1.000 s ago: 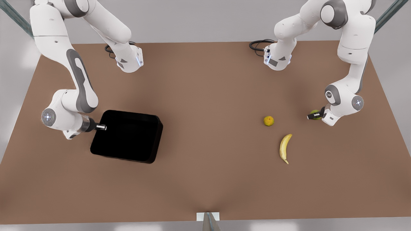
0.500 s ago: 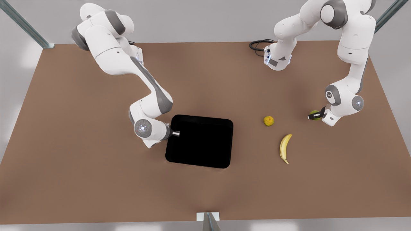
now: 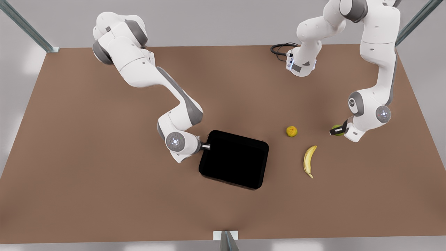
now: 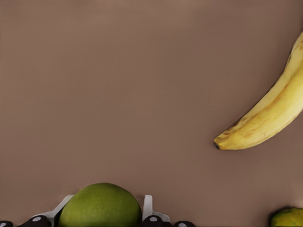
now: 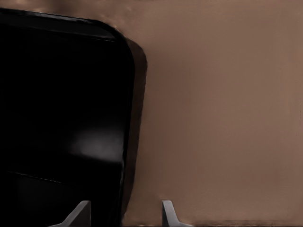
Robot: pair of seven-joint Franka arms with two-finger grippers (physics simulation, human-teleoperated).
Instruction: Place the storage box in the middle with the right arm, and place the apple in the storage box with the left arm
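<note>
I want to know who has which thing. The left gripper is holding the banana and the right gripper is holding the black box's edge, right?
Not quite. The left gripper holds the green apple, as the left wrist view shows; the banana lies apart on the table. The right gripper is open around the storage box wall, not holding it.

A brown table (image 3: pixel 104 174) carries everything. Near its middle sits the black storage box (image 3: pixel 233 159), turned a little askew to the table's edges. Toward the front view's right lie a mottled yellow-orange round fruit (image 3: pixel 291 131) and, just below it in that view, a banana (image 3: pixel 308 161) lying lengthwise. A coiled black cable (image 3: pixel 280 48) rests at the far edge.
</note>
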